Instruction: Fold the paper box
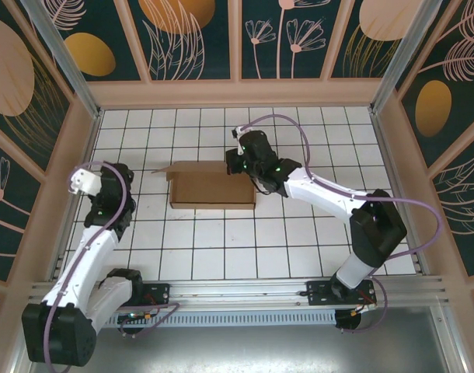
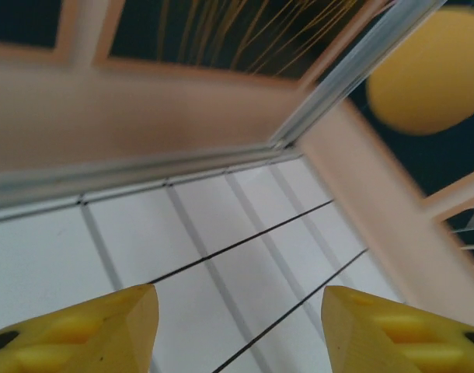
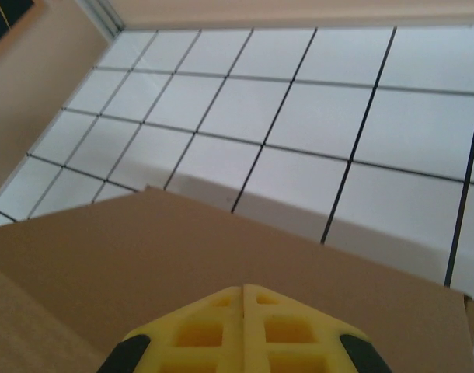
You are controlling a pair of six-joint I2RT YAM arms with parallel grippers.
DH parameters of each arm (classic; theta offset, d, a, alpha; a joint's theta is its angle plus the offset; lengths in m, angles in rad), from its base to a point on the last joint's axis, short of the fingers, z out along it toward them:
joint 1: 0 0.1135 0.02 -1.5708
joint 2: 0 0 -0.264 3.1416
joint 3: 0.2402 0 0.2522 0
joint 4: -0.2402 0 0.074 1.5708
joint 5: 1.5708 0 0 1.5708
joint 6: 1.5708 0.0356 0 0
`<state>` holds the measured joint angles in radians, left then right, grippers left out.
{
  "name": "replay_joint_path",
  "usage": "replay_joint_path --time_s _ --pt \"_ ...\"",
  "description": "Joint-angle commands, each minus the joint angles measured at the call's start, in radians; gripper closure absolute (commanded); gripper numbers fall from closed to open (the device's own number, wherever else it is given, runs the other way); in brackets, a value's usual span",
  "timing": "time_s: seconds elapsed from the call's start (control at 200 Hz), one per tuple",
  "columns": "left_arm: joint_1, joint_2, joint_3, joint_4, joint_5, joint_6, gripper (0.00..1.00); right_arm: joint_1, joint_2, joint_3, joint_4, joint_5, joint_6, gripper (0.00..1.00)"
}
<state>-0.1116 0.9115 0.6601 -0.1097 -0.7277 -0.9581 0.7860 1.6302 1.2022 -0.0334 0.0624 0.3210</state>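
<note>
White tiled table (image 1: pixel 299 241) with thin black grid lines sits inside a walled enclosure, and a metal rail (image 1: pixel 245 289) runs along its near edge by the arm bases. Behind the right jaws, toward that rail, several rows of bare tile lie open. More open tile stretches to their right, up to the peach side wall (image 1: pixel 392 155).

The right jaws are pressed together, their yellow fingertips (image 3: pixel 214 318) meeting along a seam with nothing seen between them. The paper box (image 1: pixel 212 189) lies just ahead of and below them. It is a shallow, open brown cardboard box with a flap lifted at its far left corner. From above, these jaws sit at the box's far right corner; whether they touch the cardboard I cannot tell. Past the box's far edge, bare tiles run on to the far wall (image 1: pixel 245 93).

The left jaws are spread, their yellow fingertips (image 2: pixel 113 326) well apart with nothing between them. The box lies well off to their right, across open tile. Ahead of these jaws a short run of tile ends at a peach wall (image 2: pixel 144 109) and a metal corner post (image 2: pixel 353 74).
</note>
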Motion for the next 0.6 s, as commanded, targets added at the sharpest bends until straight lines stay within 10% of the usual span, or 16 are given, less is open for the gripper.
replay_joint_path --time_s 0.0,0.32,0.596 --pt "-0.002 0.005 0.092 0.017 0.167 0.186 0.51 0.022 -0.027 -0.07 -0.011 -0.02 0.003 0.97" --pt "-0.008 0.191 0.127 0.049 0.97 0.244 0.66 0.039 0.003 -0.221 0.04 -0.006 0.013 0.94" --pt "-0.085 0.279 -0.033 0.136 1.071 0.253 0.67 0.021 0.124 -0.228 0.024 -0.001 0.027 0.94"
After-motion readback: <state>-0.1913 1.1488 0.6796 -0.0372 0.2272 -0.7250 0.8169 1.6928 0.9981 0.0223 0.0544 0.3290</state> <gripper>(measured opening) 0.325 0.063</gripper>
